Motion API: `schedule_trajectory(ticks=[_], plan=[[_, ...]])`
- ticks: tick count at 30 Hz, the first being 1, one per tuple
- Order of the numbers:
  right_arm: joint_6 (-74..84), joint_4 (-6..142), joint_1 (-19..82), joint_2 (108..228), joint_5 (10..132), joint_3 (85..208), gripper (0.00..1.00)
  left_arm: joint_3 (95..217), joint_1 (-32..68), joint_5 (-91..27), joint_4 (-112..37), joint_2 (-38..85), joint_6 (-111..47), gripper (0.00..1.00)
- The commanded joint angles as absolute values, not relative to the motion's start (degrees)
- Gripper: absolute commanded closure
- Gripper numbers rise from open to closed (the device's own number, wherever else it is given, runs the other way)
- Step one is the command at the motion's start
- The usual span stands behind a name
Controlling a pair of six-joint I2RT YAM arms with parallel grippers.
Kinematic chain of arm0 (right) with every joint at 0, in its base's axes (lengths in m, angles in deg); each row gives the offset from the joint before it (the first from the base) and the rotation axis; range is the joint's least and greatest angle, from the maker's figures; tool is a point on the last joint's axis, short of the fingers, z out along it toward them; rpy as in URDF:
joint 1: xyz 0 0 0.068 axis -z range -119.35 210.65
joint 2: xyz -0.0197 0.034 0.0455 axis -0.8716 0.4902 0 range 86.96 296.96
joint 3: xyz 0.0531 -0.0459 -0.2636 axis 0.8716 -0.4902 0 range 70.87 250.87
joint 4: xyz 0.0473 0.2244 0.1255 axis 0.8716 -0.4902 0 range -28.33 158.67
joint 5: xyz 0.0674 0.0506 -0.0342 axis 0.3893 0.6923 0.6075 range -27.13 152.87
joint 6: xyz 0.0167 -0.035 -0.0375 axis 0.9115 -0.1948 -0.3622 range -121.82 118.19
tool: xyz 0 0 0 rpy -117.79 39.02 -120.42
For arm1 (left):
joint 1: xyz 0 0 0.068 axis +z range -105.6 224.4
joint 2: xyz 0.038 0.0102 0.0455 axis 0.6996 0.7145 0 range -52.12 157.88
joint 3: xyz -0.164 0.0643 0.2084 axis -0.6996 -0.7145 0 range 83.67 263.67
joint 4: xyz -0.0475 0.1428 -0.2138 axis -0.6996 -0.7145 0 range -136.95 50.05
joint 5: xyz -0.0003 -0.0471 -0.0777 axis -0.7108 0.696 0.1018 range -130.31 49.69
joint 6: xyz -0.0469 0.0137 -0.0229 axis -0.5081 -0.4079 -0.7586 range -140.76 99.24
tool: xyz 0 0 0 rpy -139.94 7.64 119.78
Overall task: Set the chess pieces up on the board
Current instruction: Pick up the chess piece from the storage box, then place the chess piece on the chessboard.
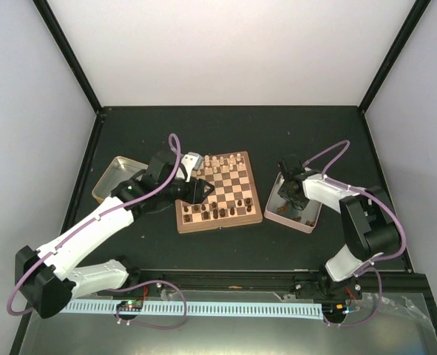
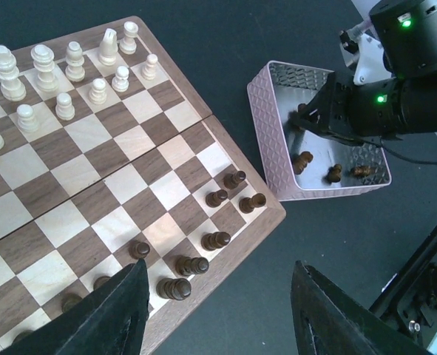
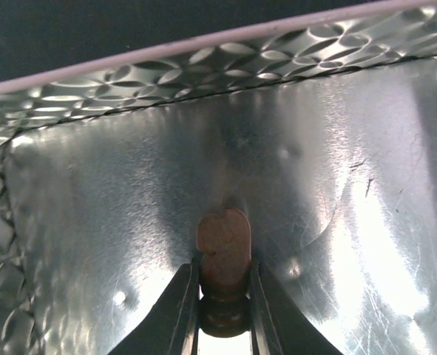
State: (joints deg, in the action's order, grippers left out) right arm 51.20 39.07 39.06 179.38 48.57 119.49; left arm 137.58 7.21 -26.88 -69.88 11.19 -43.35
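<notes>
Clamping a dark chess piece (image 3: 224,248) in the right gripper (image 3: 224,272) inside the pink-rimmed tray (image 3: 203,43); hovering over the left side of the board (image 2: 78,174) with the left gripper (image 2: 218,287), jaws apart.

White arm links (image 1: 85,229), black joints (image 1: 44,285), purple cables (image 1: 178,159), green lights (image 2: 381,97); left end effector (image 2: 218,303) has black wedge fingers (image 2: 118,310)

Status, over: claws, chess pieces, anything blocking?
Right claw shut on dark brown wooden chess piece in pink-rimmed metal tray. Left claw open, empty, over checkered wooden chessboard. No obstruction seen.
</notes>
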Motion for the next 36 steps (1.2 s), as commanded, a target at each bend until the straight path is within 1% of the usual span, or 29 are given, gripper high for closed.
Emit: schedule_trajectory(ticks=[1,4,5,9,12,16,19,22,24,27,29,34,36], plan=[[46.8,42.18,38.19,172.2,49.09,117.18,0.97,137.59,7.73,-24.99,-68.76,9.54,-43.91,0.45],[39.49,47.91,36.67,164.37,53.37,115.33,0.97,137.63,7.83,-22.34,-67.58,9.15,-45.14,0.42],[36.31,51.18,36.17,161.49,57.27,114.43,0.97,137.71,7.81,-20.92,-66.99,9.0,-45.61,0.4],[25.72,66.74,32.57,150.83,81.24,108.98,0.97,137.8,8.22,-13.38,-63.63,8.8,-48.39,0.34],[23.85,75.75,29.7,146.12,92.65,106.24,0.96,138.08,8.85,-7.47,-60.63,8.51,-51.04,0.3],[20.49,79.72,26.5,143.82,100.45,105.94,0.96,138.34,9.37,-1.08,-56.59,8.17,-54.7,0.26],[17.34,78.55,23.78,144.14,104.74,107.78,0.97,138.26,9.57,2.39,-53.7,8.01,-57.38,0.24],[15.06,76.99,21.49,144.51,106.91,109.68,0.97,138.42,9.55,3.29,-52.98,8.17,-58.04,0.25],[13.23,74.91,20.18,144.75,106.31,111.34,0.97,138.58,9.53,2.79,-53.76,8.42,-58.02,0.3],[10.69,71.56,18.65,145.59,104.21,113.51,0.97,138.96,9.51,2.35,-55.33,8.84,-58.11,0.42],[8.99,69.1,17.88,146.37,102.55,115.03,0.97,139.47,9.58,1.94,-56.93,9.25,-57.76,0.47],[4.23,63.07,14.68,148.83,93.7,118.82,0.97,140.44,9.58,1.06,-60.29,10.63,-57.22,0.62],[2.75,60.97,13.17,149.95,89.31,120.27,0.97,140.37,9.57,1.2,-60.56,11.14,-57.36,0.66]])
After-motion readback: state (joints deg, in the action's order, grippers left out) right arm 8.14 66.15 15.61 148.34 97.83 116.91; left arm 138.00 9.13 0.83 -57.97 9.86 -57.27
